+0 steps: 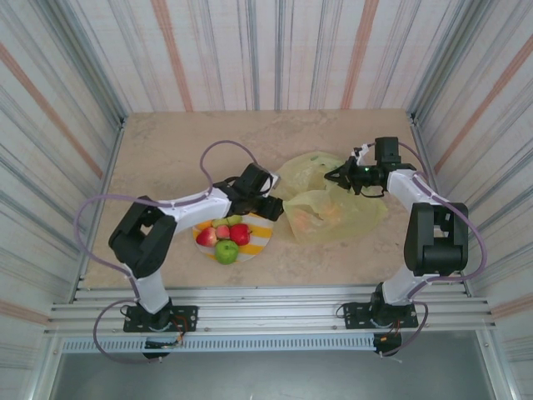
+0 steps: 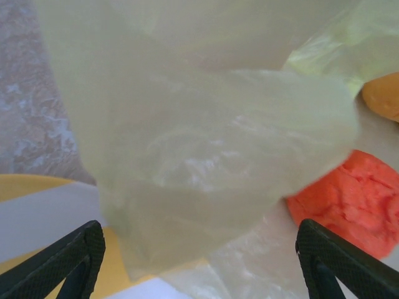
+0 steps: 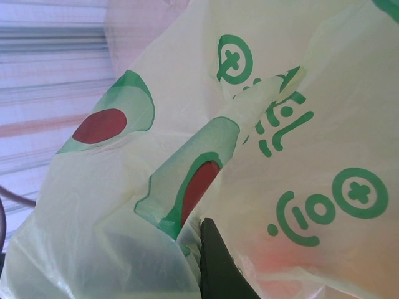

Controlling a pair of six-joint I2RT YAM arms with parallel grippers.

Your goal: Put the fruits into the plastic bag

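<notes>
From above I see the plastic bag [image 1: 333, 204] lying just right of the striped plate [image 1: 262, 236], which carries red and green fruits [image 1: 226, 240]. My left gripper [image 1: 271, 208] sits at the bag's left edge and the right gripper [image 1: 337, 177] at its far edge. On the left wrist camera, the fingers [image 2: 75, 258] are spread wide with bag film between them and an orange fruit [image 2: 349, 205] to the right. On the right wrist camera, printed film drapes over one dark finger [image 3: 215, 261]; that hand is clamped shut.

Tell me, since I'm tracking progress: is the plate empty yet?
Not empty. In the top view the plate holds several fruits, red and green ones.
</notes>
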